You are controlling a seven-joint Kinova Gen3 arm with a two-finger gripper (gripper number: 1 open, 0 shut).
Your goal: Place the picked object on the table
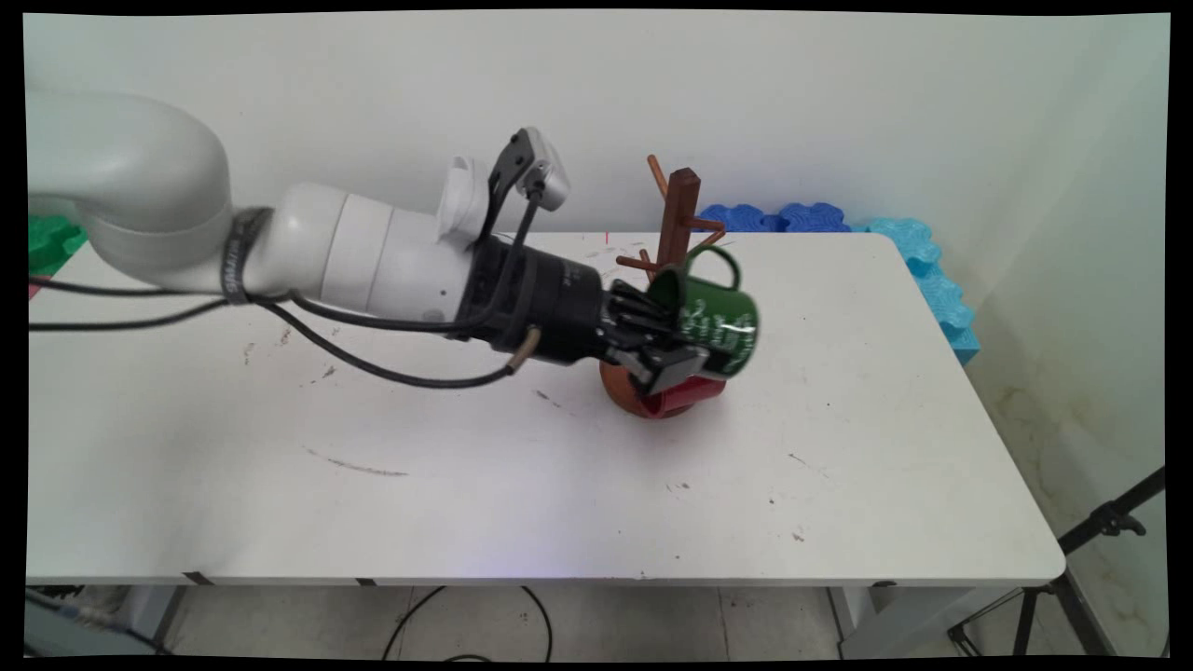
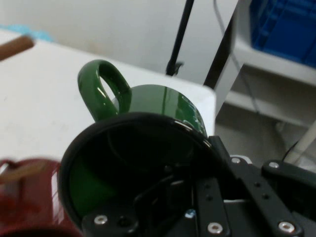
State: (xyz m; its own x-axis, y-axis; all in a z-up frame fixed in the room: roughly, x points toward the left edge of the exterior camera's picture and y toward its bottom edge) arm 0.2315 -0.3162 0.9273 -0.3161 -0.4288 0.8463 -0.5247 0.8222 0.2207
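Observation:
My gripper point(image 1: 673, 347) is shut on the rim of a green mug point(image 1: 716, 324) with white lettering, held tilted on its side above the table, its handle point(image 1: 716, 261) pointing up. Close up in the hand view, the green mug point(image 2: 153, 118) fills the middle, one finger inside its dark mouth, the handle point(image 2: 106, 91) at the upper left. A brown wooden mug tree point(image 1: 678, 224) stands right behind the mug, its pegs near the handle. A red mug point(image 1: 685, 395) hangs on a low peg over the tree's round base point(image 1: 623, 390) under my gripper; the red mug point(image 2: 27, 197) is blurred at the lower left.
Blue and cyan foam pieces point(image 1: 918, 252) line the table's far right edge by the wall. A green foam piece point(image 1: 51, 240) lies at the far left. A black tripod point(image 1: 1081, 568) stands on the floor beyond the right end of the white table point(image 1: 466, 485).

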